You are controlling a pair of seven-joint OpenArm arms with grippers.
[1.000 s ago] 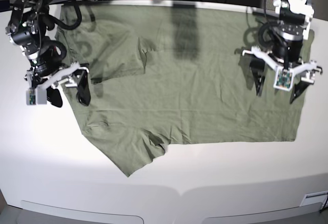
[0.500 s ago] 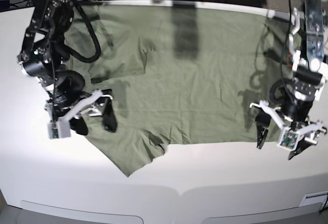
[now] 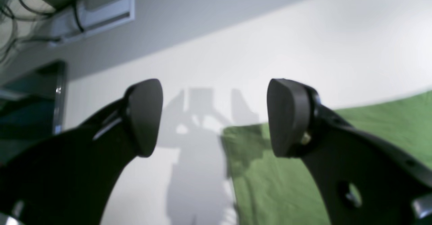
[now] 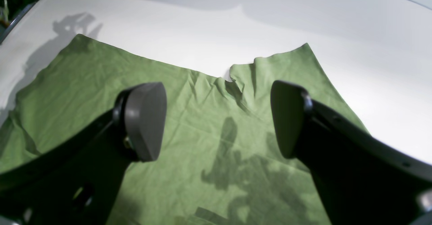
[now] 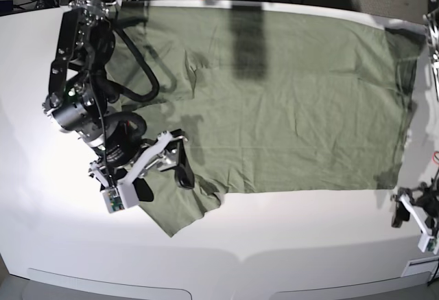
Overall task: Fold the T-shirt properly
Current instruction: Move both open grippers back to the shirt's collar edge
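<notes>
**Green shirt partly folded, both grippers poised at its near edge**

Green cotton covers most of the white table [image 5: 62, 245]: the T-shirt [image 5: 274, 101] lies with its far side folded in, wrinkled, its length running left to right, with one sleeve [image 5: 180, 207] jutting toward the near-left.

One fold appears made already; by my reading the step in hand is the approach for a grasp along the near edge. The right gripper [image 5: 145, 176], at the scene's left, hovers over that near sleeve with its jaws spread wide and nothing between them; its wrist view shows cloth below and the sleeve's notch [image 4: 233, 78] just ahead. The left gripper [image 3: 216, 117], at the scene's right edge, is likewise splayed and empty, looking down at the shirt's near-right corner [image 3: 229, 134], with one finger over bare table.

The next move likely calls for each gripper to drop onto its piece of edge, pinch the fabric cleanly, and lift both in step so the cloth carries over without bunching.

In the base view the left gripper sits at the frame's edge, small and partly cut off. The neck and label cannot be made out. Neither gripper touches the cloth; the left wrist view is blurred.
</notes>
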